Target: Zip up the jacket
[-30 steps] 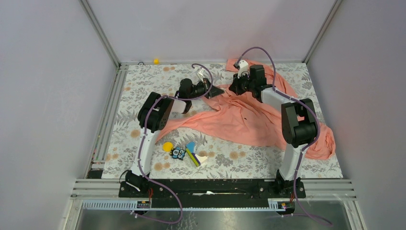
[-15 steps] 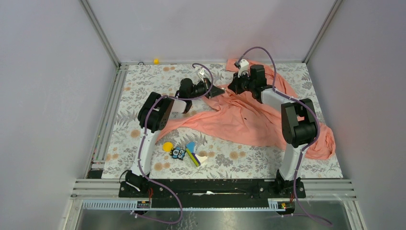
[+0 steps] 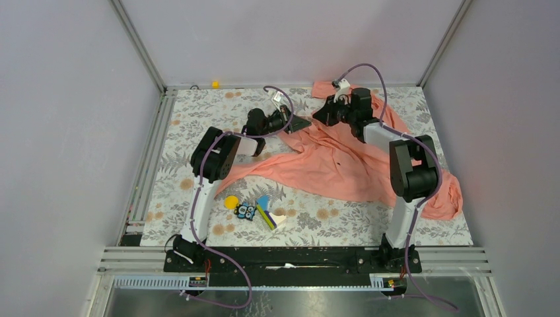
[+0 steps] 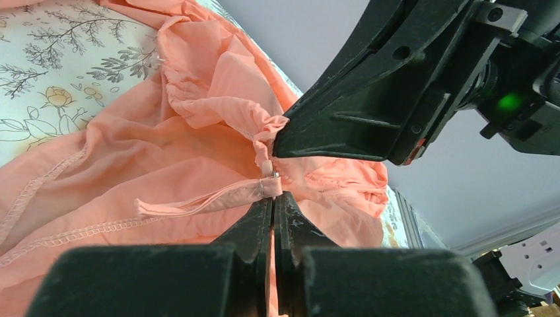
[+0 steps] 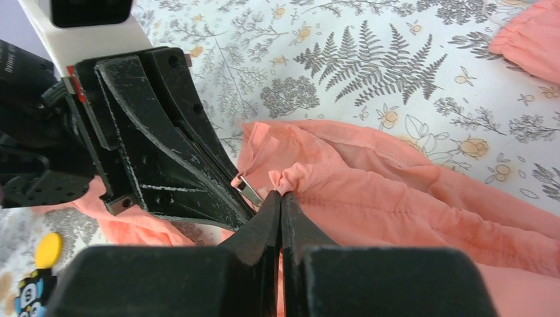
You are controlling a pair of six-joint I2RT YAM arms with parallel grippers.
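The salmon-pink jacket (image 3: 337,162) lies crumpled across the right half of the table, one sleeve reaching the far edge. My left gripper (image 3: 305,123) is shut on the jacket's front edge by the zipper (image 4: 269,188), and its fingertips (image 4: 264,211) pinch a folded strip of hem. My right gripper (image 3: 318,117) is shut on a bunched fold of the jacket (image 5: 396,198) right beside it. A small metal zipper pull (image 5: 249,191) hangs between the two grippers. The two grippers almost touch at the far middle of the table.
A small pile of colourful toy pieces (image 3: 254,209) lies on the floral table cover near the front left. A yellow piece (image 3: 214,84) sits at the far edge. Grey walls and metal rails enclose the table.
My right gripper has moved a little toward the far edge, lifting and pulling the bunched fabric. My left gripper has risen a little.
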